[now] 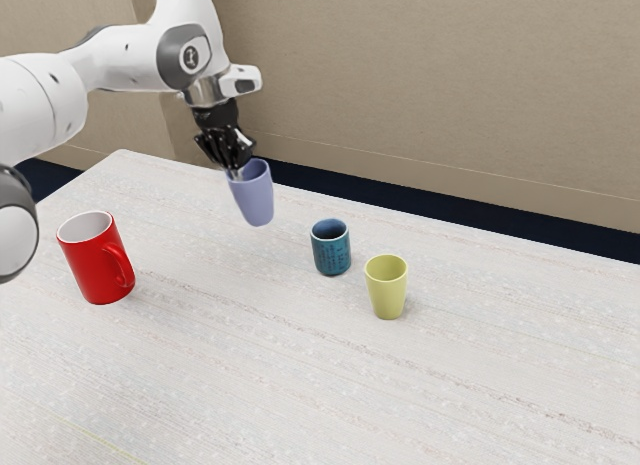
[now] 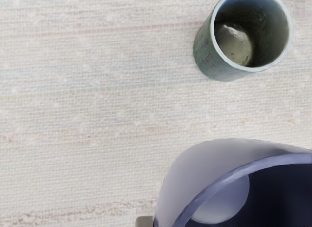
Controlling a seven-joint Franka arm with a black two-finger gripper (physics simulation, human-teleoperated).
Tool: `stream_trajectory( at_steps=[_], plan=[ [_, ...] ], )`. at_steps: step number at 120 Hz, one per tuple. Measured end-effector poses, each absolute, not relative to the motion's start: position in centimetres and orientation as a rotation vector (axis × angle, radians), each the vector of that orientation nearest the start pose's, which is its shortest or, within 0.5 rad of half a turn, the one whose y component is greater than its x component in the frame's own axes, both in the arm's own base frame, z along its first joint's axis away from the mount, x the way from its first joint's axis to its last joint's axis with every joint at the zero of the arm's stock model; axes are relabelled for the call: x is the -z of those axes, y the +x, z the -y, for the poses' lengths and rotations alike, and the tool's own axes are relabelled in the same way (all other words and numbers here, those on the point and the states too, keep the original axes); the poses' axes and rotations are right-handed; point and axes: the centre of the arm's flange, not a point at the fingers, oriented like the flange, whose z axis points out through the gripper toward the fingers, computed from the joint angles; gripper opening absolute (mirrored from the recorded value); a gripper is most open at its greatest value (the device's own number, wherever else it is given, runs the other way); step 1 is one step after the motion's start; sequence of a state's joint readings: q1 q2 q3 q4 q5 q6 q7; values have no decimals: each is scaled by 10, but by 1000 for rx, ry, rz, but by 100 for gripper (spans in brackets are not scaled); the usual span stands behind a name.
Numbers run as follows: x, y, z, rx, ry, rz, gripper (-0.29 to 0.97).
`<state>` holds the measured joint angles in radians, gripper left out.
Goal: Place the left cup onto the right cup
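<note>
Above the table (image 1: 300, 385), pincer (image 1: 236, 168) clamped on rim of lavender cup (image 1: 252, 195), cup hanging tilted just beneath it

A pale, whitewashed wood-grain table (image 1: 300, 385) carries three vessels, each with its mouth upward. A glossy red ceramic mug with a handle (image 1: 96, 257) stands toward nine o'clock in the exterior view. A dark teal cylindrical cup (image 1: 331, 247) sits around the middle. A yellow-green tapered cup (image 1: 386, 286) stands near it at its four o'clock, not touching.
</note>
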<state>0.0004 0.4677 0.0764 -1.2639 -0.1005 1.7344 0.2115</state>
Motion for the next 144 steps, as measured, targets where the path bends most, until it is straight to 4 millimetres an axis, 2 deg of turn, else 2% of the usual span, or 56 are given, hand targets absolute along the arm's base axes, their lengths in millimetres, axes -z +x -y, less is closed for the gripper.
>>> stream_trajectory(
  at_steps=[7, 29, 39, 52, 72, 87, 111, 130, 144],
  plan=[
    [-496, 695, -6, 16, -3187, -271, -11],
    [-505, 694, 60, 13, -3169, -434, -11],
    [-512, 701, 88, 44, -3168, -506, -11],
    [-497, 719, 111, 45, -3169, -558, -11],
    [-477, 743, 137, 80, -3161, -611, -11],
    [-464, 753, 153, 91, -3157, -640, -11],
    [-459, 747, 158, 17, -3174, -652, -11],
    [-453, 739, 179, -42, -3167, -698, -11],
    [-451, 738, 182, -53, -3163, -703, -11]
  ],
)
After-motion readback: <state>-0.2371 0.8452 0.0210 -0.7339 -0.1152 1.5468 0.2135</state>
